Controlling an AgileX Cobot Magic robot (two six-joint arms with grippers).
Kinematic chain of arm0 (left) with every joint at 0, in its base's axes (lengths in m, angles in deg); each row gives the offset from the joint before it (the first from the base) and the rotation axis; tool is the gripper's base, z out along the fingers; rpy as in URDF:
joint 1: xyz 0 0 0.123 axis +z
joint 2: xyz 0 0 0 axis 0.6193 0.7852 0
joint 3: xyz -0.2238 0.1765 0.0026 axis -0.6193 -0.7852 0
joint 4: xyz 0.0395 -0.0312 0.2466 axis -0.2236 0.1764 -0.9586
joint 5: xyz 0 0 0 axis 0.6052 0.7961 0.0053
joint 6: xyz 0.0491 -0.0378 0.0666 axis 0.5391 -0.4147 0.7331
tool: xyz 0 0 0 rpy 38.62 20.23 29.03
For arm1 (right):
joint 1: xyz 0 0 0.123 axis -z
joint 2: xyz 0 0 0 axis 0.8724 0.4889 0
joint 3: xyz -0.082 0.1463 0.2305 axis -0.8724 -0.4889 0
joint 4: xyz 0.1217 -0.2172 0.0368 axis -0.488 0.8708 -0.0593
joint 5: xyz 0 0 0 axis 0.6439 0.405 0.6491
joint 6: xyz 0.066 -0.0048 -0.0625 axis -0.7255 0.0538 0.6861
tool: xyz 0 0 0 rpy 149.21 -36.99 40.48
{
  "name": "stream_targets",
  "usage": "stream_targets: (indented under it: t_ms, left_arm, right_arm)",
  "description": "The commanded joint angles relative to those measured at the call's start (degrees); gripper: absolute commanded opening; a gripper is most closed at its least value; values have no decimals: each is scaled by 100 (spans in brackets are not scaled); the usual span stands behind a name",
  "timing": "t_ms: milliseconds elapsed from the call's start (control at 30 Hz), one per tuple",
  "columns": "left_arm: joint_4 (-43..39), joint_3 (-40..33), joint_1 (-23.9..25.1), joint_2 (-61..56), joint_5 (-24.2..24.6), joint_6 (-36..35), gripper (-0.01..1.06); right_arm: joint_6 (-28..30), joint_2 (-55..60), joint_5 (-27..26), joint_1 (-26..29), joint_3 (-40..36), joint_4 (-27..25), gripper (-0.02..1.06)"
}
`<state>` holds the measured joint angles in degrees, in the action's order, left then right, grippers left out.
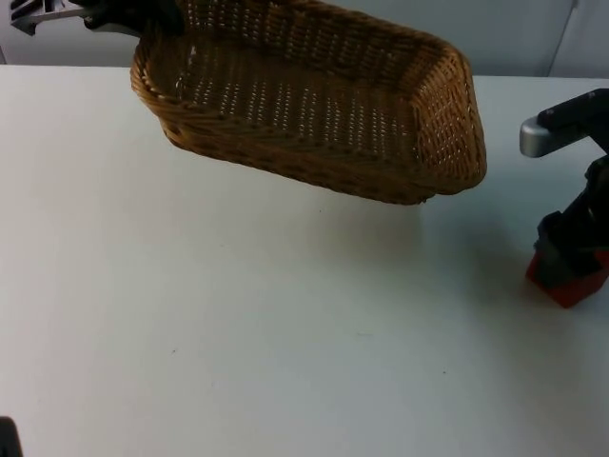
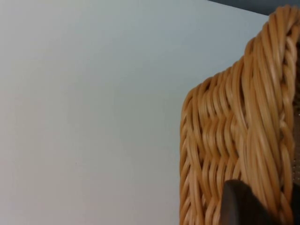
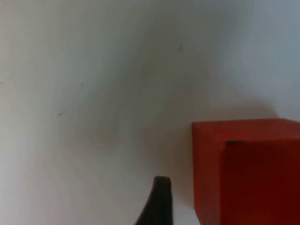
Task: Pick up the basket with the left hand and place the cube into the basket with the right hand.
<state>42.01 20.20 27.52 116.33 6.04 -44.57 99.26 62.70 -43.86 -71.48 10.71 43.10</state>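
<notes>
The woven wicker basket point(image 1: 314, 105) hangs tilted above the far side of the table, with nothing inside it. My left gripper point(image 1: 152, 24) is shut on its far left rim; the left wrist view shows the plaited rim point(image 2: 243, 131) close up with a dark fingertip point(image 2: 239, 204) against it. A red cube point(image 1: 568, 279) rests on the white table at the right edge. My right gripper point(image 1: 571, 249) stands directly over it, open. In the right wrist view the cube point(image 3: 248, 168) lies beside one black fingertip point(image 3: 159, 201), a small gap between them.
The white table point(image 1: 238, 314) stretches out below and in front of the basket. The grey partition wall point(image 1: 533, 33) closes off the far side. A small dark object point(image 1: 8, 440) sits at the near left corner.
</notes>
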Motion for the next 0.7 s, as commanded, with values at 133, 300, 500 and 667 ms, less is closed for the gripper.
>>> stream_targets:
  t_ms: [133,300,500,667]
  left_arm:
    - [170,56,-9,-103,-90,-82,0]
    - [170,56,-9,-103,-101,-82,0]
    - [170,56,-9,-103,-101,-82,0]
    - [170,56,-9,-103,-101,-82,0]
  right_arm:
    - [-21,-2,-91,41,38,21,34]
    - [-149,-2,-105,41,38,21,0]
    - [-172,-25,842,41,764,58,0]
    - [-172,-291,1788,41,1849,138,0]
